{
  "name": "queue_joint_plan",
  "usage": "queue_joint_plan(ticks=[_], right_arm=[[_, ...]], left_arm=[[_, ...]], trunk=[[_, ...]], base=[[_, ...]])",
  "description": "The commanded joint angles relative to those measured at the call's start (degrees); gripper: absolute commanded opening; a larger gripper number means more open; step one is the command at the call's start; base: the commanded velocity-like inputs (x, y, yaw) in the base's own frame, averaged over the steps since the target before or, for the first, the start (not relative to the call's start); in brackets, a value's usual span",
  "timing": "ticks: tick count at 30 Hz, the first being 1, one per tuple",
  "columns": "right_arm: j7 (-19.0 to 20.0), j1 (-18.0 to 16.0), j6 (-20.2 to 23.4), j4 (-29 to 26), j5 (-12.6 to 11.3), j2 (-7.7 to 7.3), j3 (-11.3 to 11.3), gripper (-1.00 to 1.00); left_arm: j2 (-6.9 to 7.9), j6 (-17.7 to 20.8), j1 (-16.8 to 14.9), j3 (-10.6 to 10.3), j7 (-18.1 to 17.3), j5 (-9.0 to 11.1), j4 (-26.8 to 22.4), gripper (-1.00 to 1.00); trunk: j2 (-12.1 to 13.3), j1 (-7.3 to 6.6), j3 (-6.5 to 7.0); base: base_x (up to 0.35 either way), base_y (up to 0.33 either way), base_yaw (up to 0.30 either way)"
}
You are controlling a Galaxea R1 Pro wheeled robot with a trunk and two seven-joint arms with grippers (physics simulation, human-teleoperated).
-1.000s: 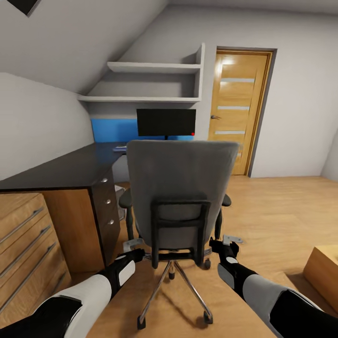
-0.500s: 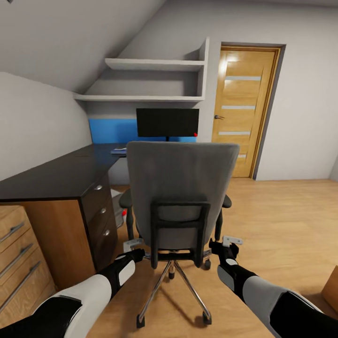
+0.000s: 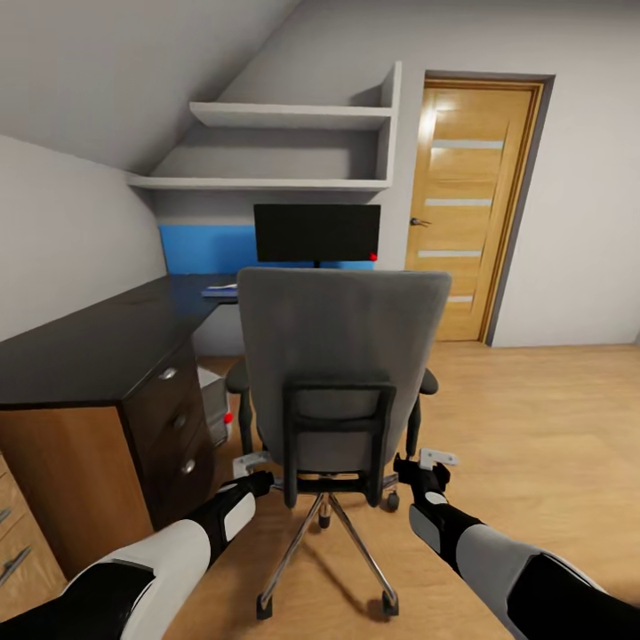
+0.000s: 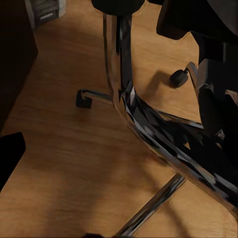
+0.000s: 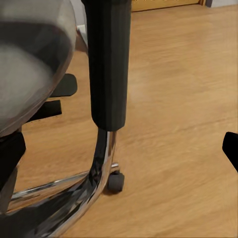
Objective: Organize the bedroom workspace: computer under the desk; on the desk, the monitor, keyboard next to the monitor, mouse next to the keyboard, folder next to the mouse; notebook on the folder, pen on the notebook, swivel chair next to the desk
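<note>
Swivel chair (image 3: pixel 342 373) faces the table (image 3: pixel 98 342), its back to the robot — heavy, rolls freely on casters; push at armrest posts. Left gripper (image 3: pixel 258 483) and right gripper (image 3: pixel 411 468) flank its base, finger state unclear.

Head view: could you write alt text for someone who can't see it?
A grey-backed swivel chair on a metal star base faces away, both robot arms reaching toward its sides. Beyond it a wide black monitor stands on the black-topped L-shaped desk at left; a wooden door is at right.
</note>
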Motion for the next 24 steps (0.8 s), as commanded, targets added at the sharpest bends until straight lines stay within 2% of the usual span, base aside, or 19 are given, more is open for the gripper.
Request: queue_joint_plan(ticks=[1, 10, 24], right_arm=[[0.2, 0.0, 0.4, -0.6, 0.2, 0.07, 2.1, 1.0], [0.2, 0.0, 0.4, -0.6, 0.2, 0.11, 2.1, 1.0], [0.2, 0.0, 0.4, -0.6, 0.2, 0.07, 2.1, 1.0]], left_arm=[[-0.04, 0.1, 0.0, -1.8, 0.3, 0.8, -0.1, 1.0], [-0.04, 0.1, 0.0, -1.8, 0.3, 0.8, -0.1, 1.0], [-0.13, -0.1, 0.0, -1.8, 0.5, 0.7, 0.4, 1.0]], trunk=[[0.0, 0.02, -0.05], [0.0, 0.02, -0.05], [0.0, 0.02, -0.09]], base=[[0.328, 0.0, 0.0], [0.328, -0.006, 0.0], [0.328, -0.089, 0.046]])
